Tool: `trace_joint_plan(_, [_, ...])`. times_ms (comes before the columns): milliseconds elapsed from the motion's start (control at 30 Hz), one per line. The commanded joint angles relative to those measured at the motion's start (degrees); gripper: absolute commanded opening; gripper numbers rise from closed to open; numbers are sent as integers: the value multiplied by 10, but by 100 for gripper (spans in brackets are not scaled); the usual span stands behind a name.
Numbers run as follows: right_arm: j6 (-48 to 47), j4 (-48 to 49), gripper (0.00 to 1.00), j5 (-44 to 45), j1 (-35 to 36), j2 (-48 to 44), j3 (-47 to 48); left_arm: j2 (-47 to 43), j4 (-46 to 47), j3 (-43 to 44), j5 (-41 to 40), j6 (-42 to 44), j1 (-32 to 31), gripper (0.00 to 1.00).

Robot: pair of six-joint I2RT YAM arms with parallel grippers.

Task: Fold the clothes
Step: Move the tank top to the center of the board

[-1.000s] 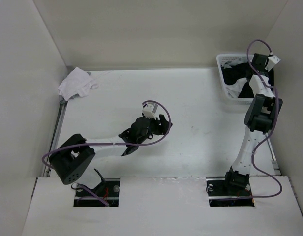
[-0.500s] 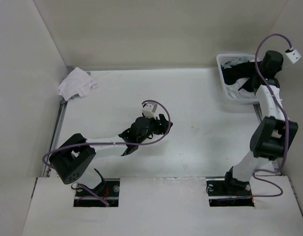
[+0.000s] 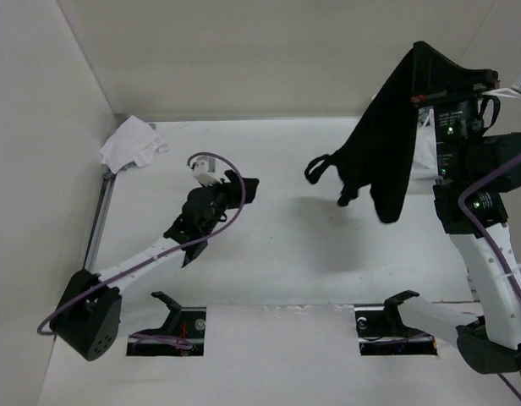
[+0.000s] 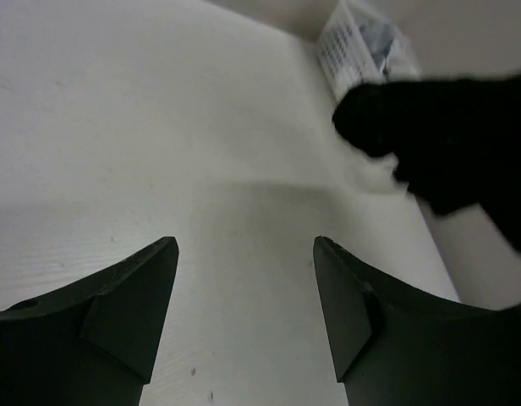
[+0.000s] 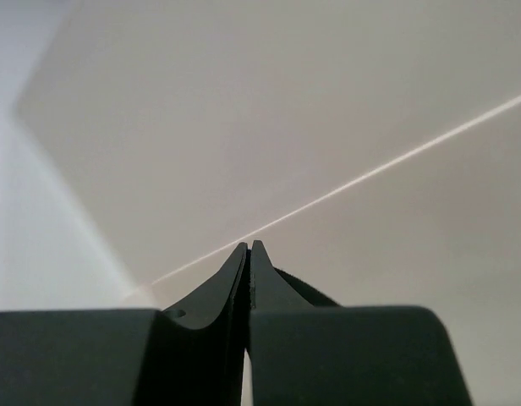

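The black T-shirt (image 3: 387,144) hangs in the air over the table's right side, bunched, with a sleeve trailing to the left. My right gripper (image 5: 249,245) is shut on its top edge; a strip of black fabric (image 5: 307,292) shows behind the closed fingers. In the top view the right fingers are hidden by the cloth they hold. My left gripper (image 3: 248,190) stands open over the middle-left of the table, nothing between its fingers (image 4: 244,245). From the left wrist the T-shirt (image 4: 463,161) shows as a dark mass at the right.
A small white cloth bundle (image 3: 129,144) lies in the back left corner. The white basket (image 4: 362,42) with light garments stands at the back right, mostly behind the hanging shirt in the top view. Walls enclose the table at the left, back and right.
My right gripper closed in the basket, and the arm rose, pulling the black T-shirt up and out. The left arm stretched out and swung left, its gripper still open.
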Motion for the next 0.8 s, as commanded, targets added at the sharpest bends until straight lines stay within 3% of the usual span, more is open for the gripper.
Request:
trace_joint_plan(0, [-27, -6, 4, -59, 99, -27, 3, -90, -51, -15, -17, -67, 66, 64])
trace_joint_plan(167, [5, 22, 7, -76, 157, -4, -138, -141, -68, -38, -27, -88, 114, 64])
trace_joint_plan(267, [68, 78, 6, -130, 205, 108, -232, -150, -94, -33, -21, -82, 115, 64])
trace_joint_plan(300, [73, 80, 6, -134, 211, 119, -234, -156, -100, -33, -24, -81, 116, 64])
trace_joint_plan(367, [99, 86, 6, -170, 261, 230, -226, -173, -116, -38, -29, -79, 121, 64])
trace_joint_plan(500, [146, 25, 8, -233, 336, 421, -120, -234, -175, -57, -59, -85, 165, 62])
trace_joint_plan(667, [127, 23, 3, -204, 362, 402, -137, -288, -233, -81, -63, -98, 215, 59])
trace_joint_plan(767, [114, 22, 1, -181, 329, 350, -162, -265, -227, -83, -50, -103, 214, 58])
